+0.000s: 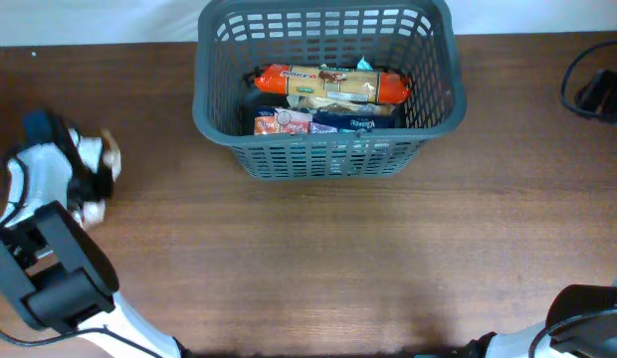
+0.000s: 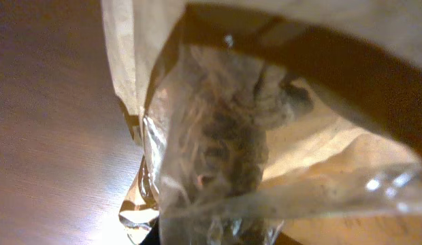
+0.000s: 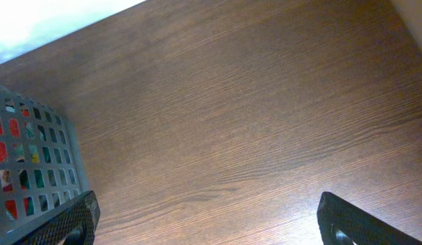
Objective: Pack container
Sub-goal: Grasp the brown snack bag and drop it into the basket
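Observation:
The container (image 1: 328,159) is a dark grey lattice basket at the back centre of the table; a corner of it shows in the right wrist view (image 3: 30,163). Inside lie an orange packet (image 1: 289,78), a blue packet (image 1: 353,121) and a red-and-white packet (image 1: 281,121). My left gripper (image 1: 90,177) is at the far left of the table, shut on a clear-and-tan plastic packet (image 1: 107,154) that fills the left wrist view (image 2: 224,136) and hides the fingers. My right gripper (image 3: 207,224) is open and empty over bare wood, right of the basket.
The black cable and device (image 1: 597,94) at the table's far right edge are part of my right arm. The right arm's base (image 1: 587,313) sits at the front right corner. The brown wooden table (image 1: 318,259) stretches between the arms.

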You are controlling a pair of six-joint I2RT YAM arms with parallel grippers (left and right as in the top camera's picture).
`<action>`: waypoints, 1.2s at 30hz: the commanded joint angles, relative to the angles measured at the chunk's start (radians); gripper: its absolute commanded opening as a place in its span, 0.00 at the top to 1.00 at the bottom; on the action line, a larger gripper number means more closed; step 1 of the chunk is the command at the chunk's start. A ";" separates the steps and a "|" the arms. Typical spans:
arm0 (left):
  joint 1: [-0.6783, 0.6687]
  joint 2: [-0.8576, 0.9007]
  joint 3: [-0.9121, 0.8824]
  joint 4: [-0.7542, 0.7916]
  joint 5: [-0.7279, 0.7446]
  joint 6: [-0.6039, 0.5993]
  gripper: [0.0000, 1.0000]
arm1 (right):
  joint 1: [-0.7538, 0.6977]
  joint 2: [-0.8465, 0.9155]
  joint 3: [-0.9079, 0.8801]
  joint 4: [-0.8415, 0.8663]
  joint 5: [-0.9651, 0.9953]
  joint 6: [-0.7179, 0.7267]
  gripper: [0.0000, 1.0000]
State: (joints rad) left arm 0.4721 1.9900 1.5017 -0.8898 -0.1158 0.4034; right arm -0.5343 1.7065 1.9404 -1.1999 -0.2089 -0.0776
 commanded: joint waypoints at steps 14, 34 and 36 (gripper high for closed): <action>-0.570 -0.160 0.830 -0.143 0.180 0.496 0.98 | -0.003 -0.010 -0.003 0.003 -0.008 0.008 0.01; -0.878 0.190 0.819 -0.121 0.154 0.673 0.98 | -0.003 -0.010 -0.003 0.003 -0.008 0.008 0.01; -0.878 0.204 0.819 -0.121 0.154 0.653 0.91 | -0.003 -0.010 -0.003 0.003 -0.008 0.008 0.01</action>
State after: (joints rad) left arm -0.4019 2.1921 2.3203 -1.0176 0.0391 1.0878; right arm -0.5343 1.7065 1.9400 -1.1995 -0.2089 -0.0784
